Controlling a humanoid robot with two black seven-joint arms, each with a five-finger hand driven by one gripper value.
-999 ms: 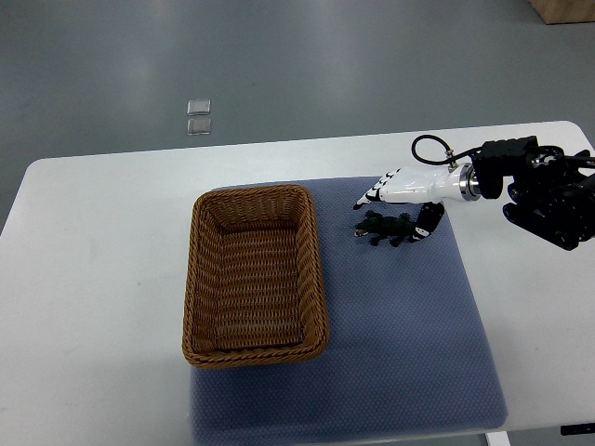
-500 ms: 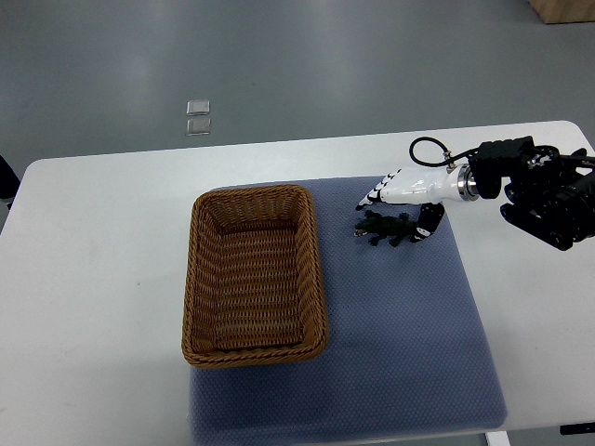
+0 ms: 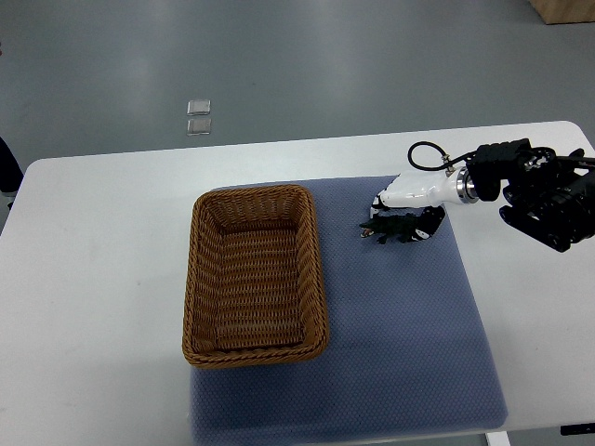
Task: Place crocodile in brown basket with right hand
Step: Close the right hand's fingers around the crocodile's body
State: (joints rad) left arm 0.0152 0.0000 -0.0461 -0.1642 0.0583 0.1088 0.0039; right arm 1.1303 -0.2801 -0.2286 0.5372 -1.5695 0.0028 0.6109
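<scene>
A small dark green crocodile (image 3: 390,227) lies on the blue mat (image 3: 400,307), to the right of the brown wicker basket (image 3: 256,274). My right hand (image 3: 402,209), white with black fingertips, comes in from the right edge and is curled down over the crocodile, fingers and thumb closed around its body. The basket has nothing inside. My left arm is partly in the picture, at the left edge.
The mat covers the middle of a white table (image 3: 93,279). The black forearm and cable of my right arm (image 3: 544,190) sit over the table's right end. Two small clear squares (image 3: 198,116) lie on the grey floor beyond.
The right hand's fingers, spread above the crocodile a second ago, have curled down and closed on it. The crocodile has shifted slightly right and up.
</scene>
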